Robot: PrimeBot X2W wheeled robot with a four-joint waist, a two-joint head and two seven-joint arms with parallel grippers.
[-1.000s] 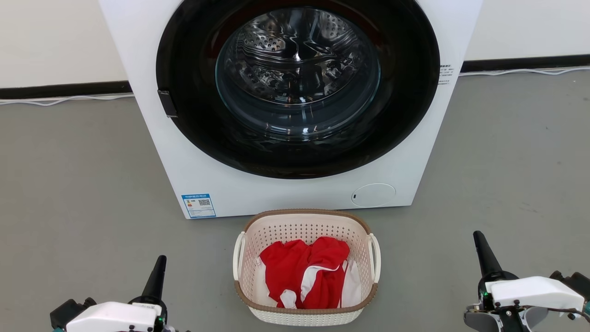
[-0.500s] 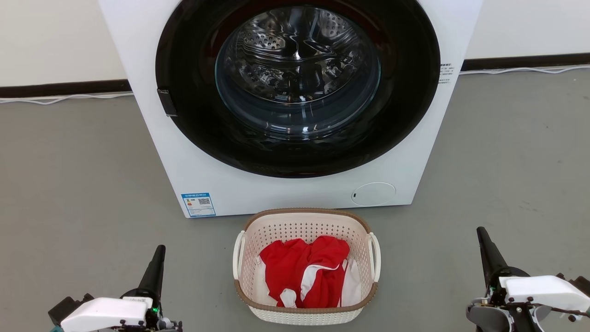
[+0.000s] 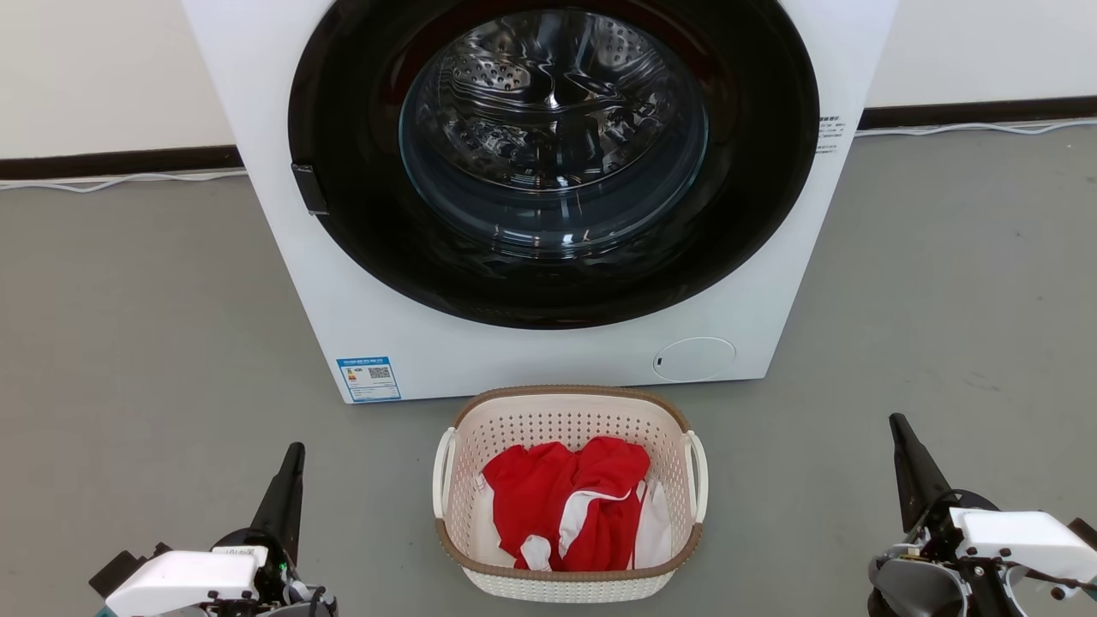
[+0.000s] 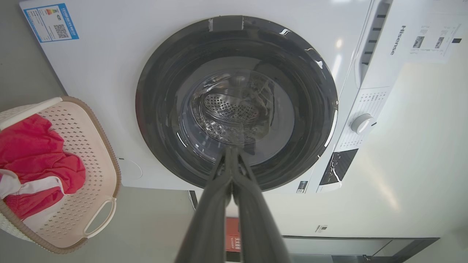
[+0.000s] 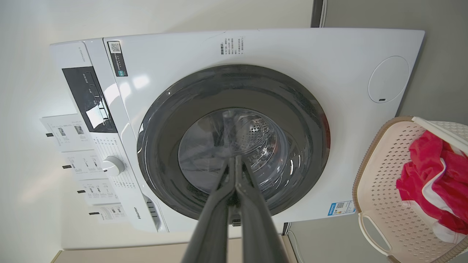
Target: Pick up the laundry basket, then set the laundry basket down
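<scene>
Laundry basket point(image 3: 567, 401) unmoved
Left end effector point(image 3: 296, 450) and right end effector point(image 3: 896, 422), each pressed together, have barely moved, flanking it.

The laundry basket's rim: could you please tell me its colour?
Brown, woven-look rim on the cream-white perforated plastic laundry basket; best in the head view.

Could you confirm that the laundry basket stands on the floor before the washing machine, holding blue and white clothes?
Not quite: the clothes are red and white, as the head view shows. The laundry basket does stand on the floor before the washing machine.
</scene>
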